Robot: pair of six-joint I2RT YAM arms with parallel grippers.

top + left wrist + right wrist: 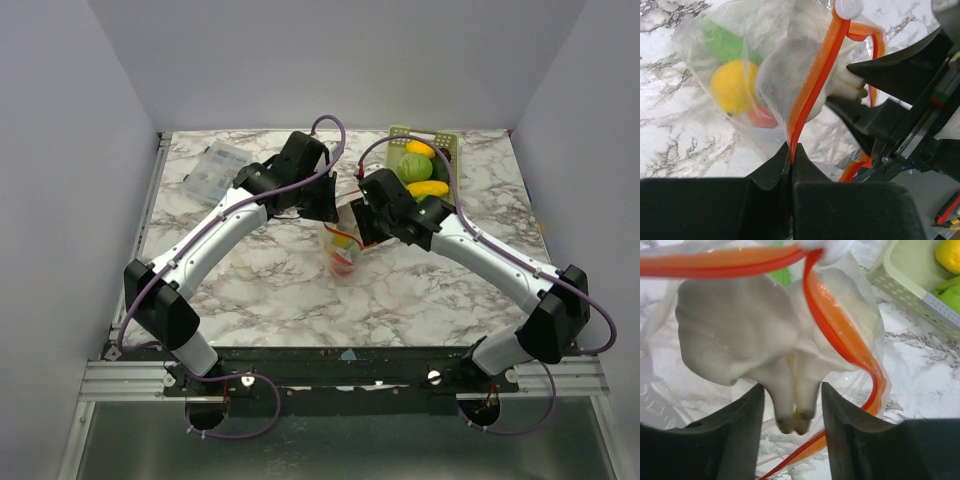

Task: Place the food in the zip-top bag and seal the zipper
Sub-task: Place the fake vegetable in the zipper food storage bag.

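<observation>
counter (pixel 250 290): white marble pattern, grey veins. zip-top bag (pixel 700 35): clear film. zipper (pixel 812 90): orange-red. mushrooms: off-white. lemon (pixel 732 87): yellow. green piece (pixel 725 42): bright green. round fruit (pixel 762 117): red-orange. basket (pixel 900 285): pale green; contents yellow and green. right fingers (pixel 735 440): black. arms (pixel 225 225): white links, black joints.

Clear bag (pixel 343 258) mid-table, zipper (pixel 816 80) open; mushrooms (pixel 735 325) @ mouth, lemon (pixel 730 90) inside.
</observation>
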